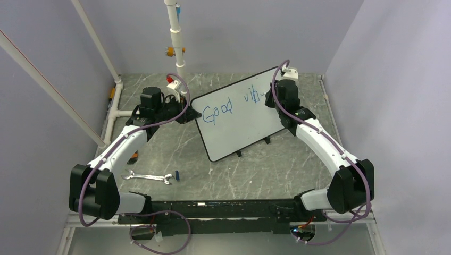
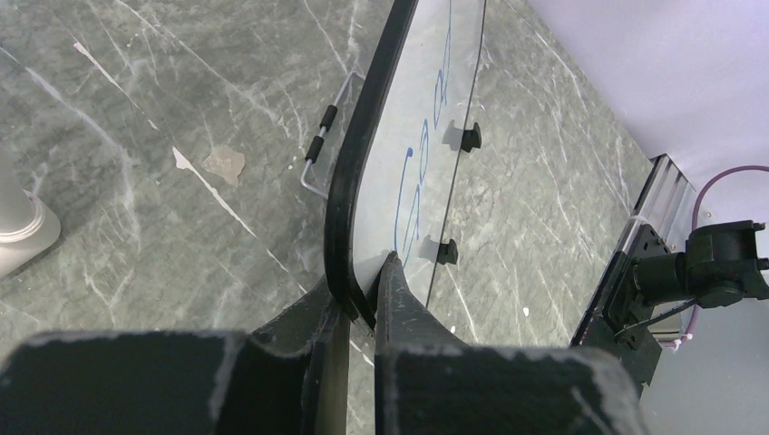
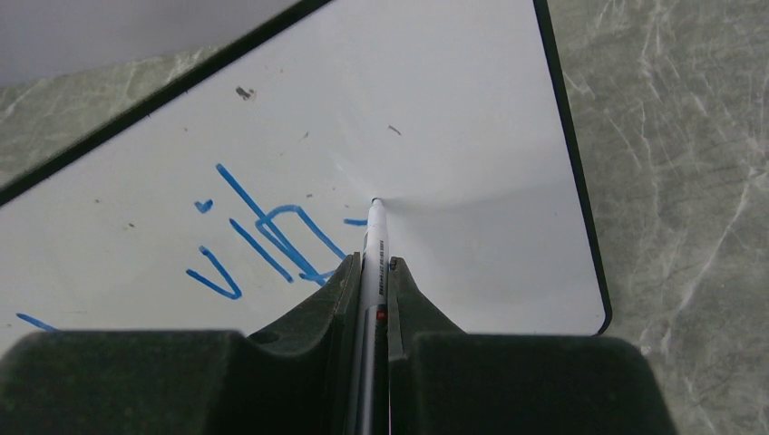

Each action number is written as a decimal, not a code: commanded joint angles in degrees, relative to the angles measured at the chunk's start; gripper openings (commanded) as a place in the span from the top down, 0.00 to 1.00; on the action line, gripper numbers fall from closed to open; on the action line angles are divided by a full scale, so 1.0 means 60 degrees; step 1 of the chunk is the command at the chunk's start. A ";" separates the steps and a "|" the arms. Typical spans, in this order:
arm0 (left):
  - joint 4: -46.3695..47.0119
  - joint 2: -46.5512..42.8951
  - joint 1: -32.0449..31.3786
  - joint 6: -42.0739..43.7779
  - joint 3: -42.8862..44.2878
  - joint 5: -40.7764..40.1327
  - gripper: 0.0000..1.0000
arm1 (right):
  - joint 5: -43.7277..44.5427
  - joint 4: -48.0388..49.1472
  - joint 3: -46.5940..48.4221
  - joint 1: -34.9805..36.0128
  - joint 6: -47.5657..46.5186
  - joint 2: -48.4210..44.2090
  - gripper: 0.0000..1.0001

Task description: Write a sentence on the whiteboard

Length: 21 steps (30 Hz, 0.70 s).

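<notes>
Jaws clamp whiteboard (image 1: 242,114) edge and marker (image 3: 374,245).

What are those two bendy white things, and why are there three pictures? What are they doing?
They are two robot arms bolted to a table. One picture looks down from above; the other two come from small cameras on each arm's wrist. The left gripper is pinched shut on the edge of the whiteboard, holding it tilted up. The right gripper is shut on a marker, with its tip pressed to the board. So far the blue writing says "Good" and the start of a second word. A wrench and a small blue thing, too small to tell, lie on the table near the arms.
</notes>
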 commanded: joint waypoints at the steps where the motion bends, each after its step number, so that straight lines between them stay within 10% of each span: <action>1: -0.0323 0.0001 -0.0021 0.1843 0.0046 -0.1628 1.00 | -0.0175 0.0466 0.0723 -0.0062 0.0002 0.0148 1.00; 21: -0.0385 0.0015 -0.0097 0.1873 0.0097 -0.1671 1.00 | -0.1193 0.0361 0.0378 -0.0070 0.0154 0.0181 1.00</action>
